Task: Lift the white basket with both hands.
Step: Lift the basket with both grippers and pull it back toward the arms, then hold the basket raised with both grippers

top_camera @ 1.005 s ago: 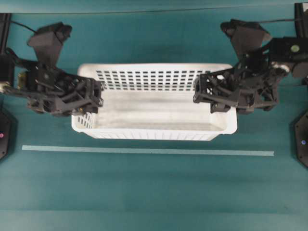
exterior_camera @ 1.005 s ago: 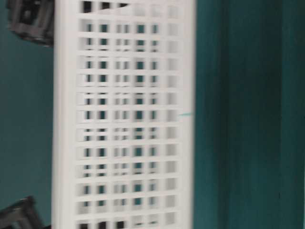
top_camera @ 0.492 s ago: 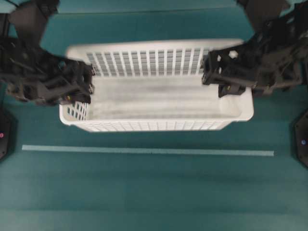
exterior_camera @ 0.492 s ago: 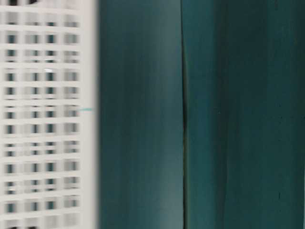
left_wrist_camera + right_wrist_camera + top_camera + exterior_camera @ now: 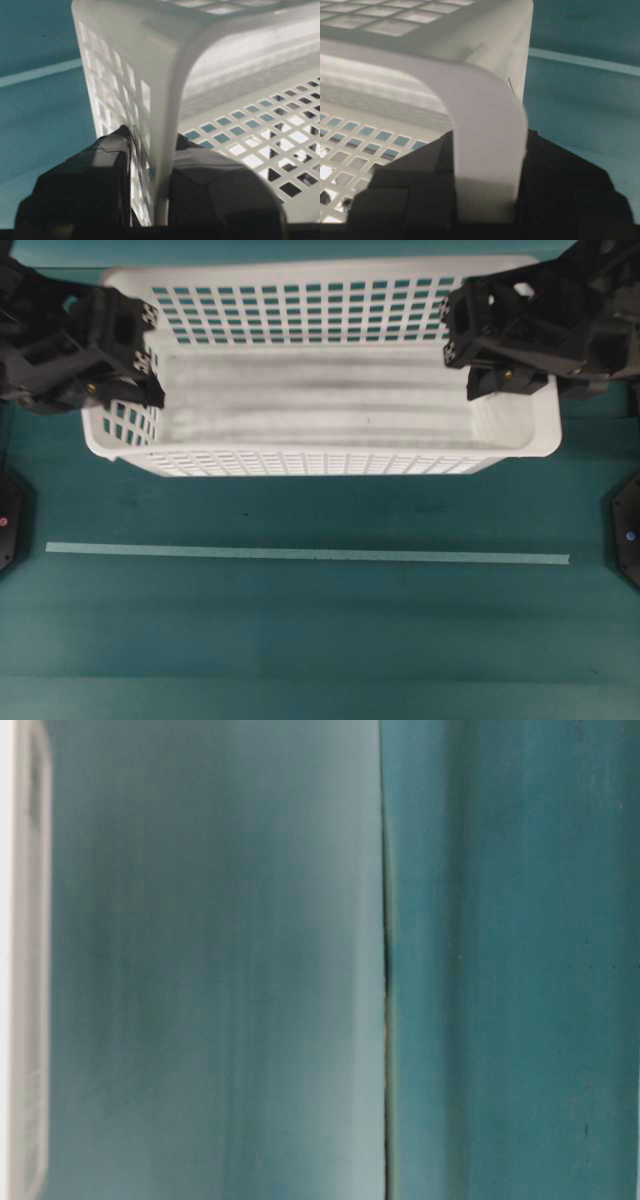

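White basket (image 5: 320, 445): white plastic, walls patterned with rows of small rectangular slots, floor plain. Left gripper (image 5: 135, 370) and right gripper (image 5: 470, 350): black. Table (image 5: 320, 640): teal, with a pale stripe (image 5: 308, 555) at 6 o'clock of the basket.

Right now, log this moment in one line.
left gripper: shut on white basket | right gripper: shut on white basket | basket: airborne

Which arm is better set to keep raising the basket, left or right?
Neither: both. The left end effector and right end effector each clamp an end wall of the white basket, which looks level.
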Tool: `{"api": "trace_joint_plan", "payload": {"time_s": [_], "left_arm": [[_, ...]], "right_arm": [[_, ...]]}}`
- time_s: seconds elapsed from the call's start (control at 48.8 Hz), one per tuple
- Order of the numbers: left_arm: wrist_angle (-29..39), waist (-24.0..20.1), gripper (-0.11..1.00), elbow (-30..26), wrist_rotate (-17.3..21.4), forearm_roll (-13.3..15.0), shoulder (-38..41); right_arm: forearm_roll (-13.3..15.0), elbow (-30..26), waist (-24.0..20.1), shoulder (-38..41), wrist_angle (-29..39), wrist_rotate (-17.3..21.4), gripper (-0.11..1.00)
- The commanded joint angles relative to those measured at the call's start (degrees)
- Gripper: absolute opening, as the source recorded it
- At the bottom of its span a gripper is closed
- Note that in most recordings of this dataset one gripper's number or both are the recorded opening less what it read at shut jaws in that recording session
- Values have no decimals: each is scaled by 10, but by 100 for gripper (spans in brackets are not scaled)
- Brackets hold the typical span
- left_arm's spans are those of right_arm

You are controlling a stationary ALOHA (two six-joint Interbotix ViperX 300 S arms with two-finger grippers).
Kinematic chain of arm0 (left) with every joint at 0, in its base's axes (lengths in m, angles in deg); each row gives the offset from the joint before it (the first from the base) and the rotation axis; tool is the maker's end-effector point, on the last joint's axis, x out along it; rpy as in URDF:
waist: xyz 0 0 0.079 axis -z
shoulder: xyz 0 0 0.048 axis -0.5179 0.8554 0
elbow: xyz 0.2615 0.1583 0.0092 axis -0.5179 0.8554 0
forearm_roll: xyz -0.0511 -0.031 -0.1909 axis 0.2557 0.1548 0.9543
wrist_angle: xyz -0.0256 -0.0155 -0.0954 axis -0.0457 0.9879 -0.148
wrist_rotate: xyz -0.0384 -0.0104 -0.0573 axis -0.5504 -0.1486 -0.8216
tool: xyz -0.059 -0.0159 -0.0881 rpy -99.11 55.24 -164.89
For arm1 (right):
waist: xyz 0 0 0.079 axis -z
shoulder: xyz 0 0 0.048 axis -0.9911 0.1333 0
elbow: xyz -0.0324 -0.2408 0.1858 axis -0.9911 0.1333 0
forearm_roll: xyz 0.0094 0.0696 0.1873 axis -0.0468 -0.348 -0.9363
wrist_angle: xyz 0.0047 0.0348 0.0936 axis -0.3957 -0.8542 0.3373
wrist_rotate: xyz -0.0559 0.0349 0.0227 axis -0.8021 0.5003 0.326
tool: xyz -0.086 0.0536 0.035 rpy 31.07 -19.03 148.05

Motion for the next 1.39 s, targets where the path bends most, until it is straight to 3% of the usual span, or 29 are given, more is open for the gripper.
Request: {"api": "trace_joint_plan", "payload": {"time_s": [0.0,0.205,0.451,0.615,0.903,1.026,1.374], "left_arm": [[18,2,9,-49,16,-2,-2],[66,2,9,-113,25,-2,17],[132,14,9,-214,54,-2,50],[214,14,9,-279,60,-2,83],[252,11,9,-374,96,-2,134],[283,9,9,-389,98,-2,142],[284,8,9,-388,99,-2,149]], "right_arm": [[2,-36,-5,1,37,-25,21],[2,-106,-6,29,108,-27,21],[6,-167,-8,56,134,-45,21],[24,-193,-7,58,158,-47,21],[25,-219,-11,60,171,-47,21],[26,-226,-14,65,173,-47,21],[25,-229,-21,66,175,-50,21]]}}
